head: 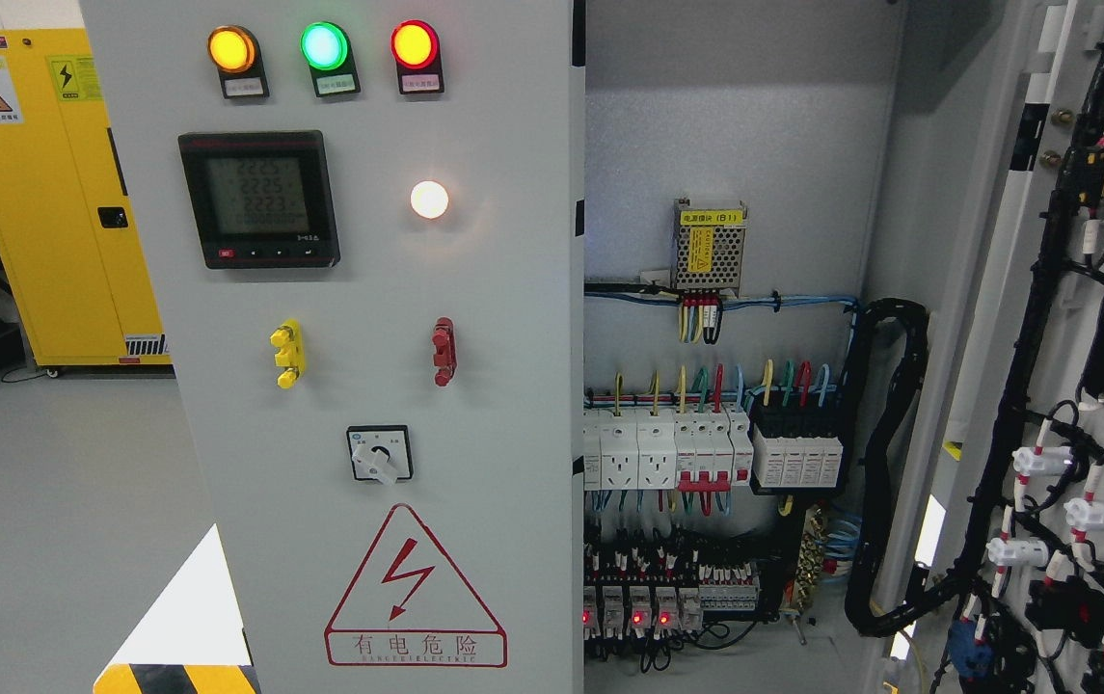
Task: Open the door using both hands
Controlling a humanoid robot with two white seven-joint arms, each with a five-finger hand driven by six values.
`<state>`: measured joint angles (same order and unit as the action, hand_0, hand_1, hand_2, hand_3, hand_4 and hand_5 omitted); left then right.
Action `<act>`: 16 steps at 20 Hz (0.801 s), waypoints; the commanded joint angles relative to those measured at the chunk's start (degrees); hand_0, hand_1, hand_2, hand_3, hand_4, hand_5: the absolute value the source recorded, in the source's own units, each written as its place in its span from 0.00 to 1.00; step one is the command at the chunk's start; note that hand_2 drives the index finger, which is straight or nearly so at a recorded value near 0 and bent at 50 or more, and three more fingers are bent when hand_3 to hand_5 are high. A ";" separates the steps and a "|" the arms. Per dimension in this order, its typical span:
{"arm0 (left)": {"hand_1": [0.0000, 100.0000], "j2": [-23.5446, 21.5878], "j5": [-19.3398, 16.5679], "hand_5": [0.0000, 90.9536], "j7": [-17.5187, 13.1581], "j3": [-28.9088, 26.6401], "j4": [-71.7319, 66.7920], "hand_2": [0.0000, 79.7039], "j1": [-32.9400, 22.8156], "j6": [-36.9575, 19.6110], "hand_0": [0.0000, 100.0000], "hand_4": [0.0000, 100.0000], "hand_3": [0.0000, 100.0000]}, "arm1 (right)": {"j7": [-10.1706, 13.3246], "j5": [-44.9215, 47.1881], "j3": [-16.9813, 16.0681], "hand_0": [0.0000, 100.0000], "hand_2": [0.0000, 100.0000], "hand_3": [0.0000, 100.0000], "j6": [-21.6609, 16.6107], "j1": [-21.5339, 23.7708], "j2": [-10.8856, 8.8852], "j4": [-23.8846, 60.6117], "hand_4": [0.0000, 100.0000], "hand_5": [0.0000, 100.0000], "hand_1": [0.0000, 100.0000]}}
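A grey electrical cabinet fills the head view. Its left door (pixel 368 318) stands closed; it carries three lit lamps (pixel 323 45) in orange, green and red, a digital meter (pixel 258 199), a white lamp, yellow and red handles, a rotary switch (pixel 379 453) and a red danger triangle (pixel 414 593). The right door (pixel 1072 366) is swung wide open, its wired inner face turned toward me. Between them the cabinet interior (pixel 735 145) is exposed, holding a power supply (pixel 709 247) and rows of breakers (pixel 706 448). Neither of my hands appears.
A yellow safety cabinet (pixel 40 193) stands at the back left on the grey floor (pixel 50 520). A black cable bundle (pixel 884 463) loops from the interior to the open door. Yellow-black striped tape (pixel 175 678) marks the floor at the lower left.
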<state>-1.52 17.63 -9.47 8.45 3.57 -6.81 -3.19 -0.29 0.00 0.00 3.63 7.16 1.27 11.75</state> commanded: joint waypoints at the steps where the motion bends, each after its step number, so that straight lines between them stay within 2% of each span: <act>1: 0.18 -0.50 -0.06 0.00 0.07 -0.36 -1.64 0.00 -0.22 -1.12 0.31 0.00 0.00 | 0.02 -0.70 0.35 0.22 0.00 0.00 -0.20 0.13 0.84 0.90 0.00 0.00 0.11; 3: 0.18 -0.68 0.03 0.00 -0.02 -0.36 -1.64 0.00 -0.22 -1.99 0.31 0.00 0.00 | 0.02 -0.70 0.44 0.22 0.00 0.00 -0.29 1.00 0.66 5.36 0.00 0.00 0.11; 4: 0.18 -0.68 0.03 0.00 -0.02 -0.28 -1.55 0.00 -0.22 -2.26 0.31 0.00 0.00 | 0.02 -0.62 0.44 0.22 0.00 0.00 -0.29 2.92 0.40 9.48 0.00 0.00 0.11; 9: 0.19 -0.68 0.12 0.00 -0.37 -0.28 -1.02 0.00 0.65 -2.44 0.31 0.00 0.00 | 0.20 -0.62 1.05 0.22 0.00 0.00 -0.02 14.79 -2.23 42.32 0.00 0.00 0.11; 12: 0.20 -0.68 -0.05 0.00 -0.46 -0.28 -1.11 0.00 1.62 -2.35 0.31 0.00 0.00 | 0.11 -0.53 1.49 0.21 0.00 0.00 -0.11 19.54 -2.24 57.73 0.00 0.00 0.11; 14: 0.20 -0.77 -0.14 0.00 -0.55 -0.28 -1.11 0.00 1.80 -2.35 0.31 0.00 0.00 | 0.11 1.22 4.64 0.21 0.00 0.00 -0.29 22.53 -2.76 66.61 0.00 0.00 0.11; 15: 0.20 -0.77 -0.14 0.00 -0.55 -0.28 -1.11 0.00 1.89 -2.26 0.31 0.00 0.00 | 0.11 2.62 6.66 0.21 0.00 0.00 -0.29 24.28 -4.24 71.09 0.00 0.00 0.11; 16: 0.20 -0.85 -0.14 0.00 -0.55 -0.19 -1.11 0.00 1.98 -2.26 0.32 0.00 0.00 | 0.11 3.77 8.16 0.21 0.00 0.00 -0.20 26.13 -4.61 75.74 0.00 0.00 0.11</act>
<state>-2.04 17.60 -9.92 8.24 2.47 -5.59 -5.66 -0.32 0.78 1.52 3.52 24.42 -0.02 46.26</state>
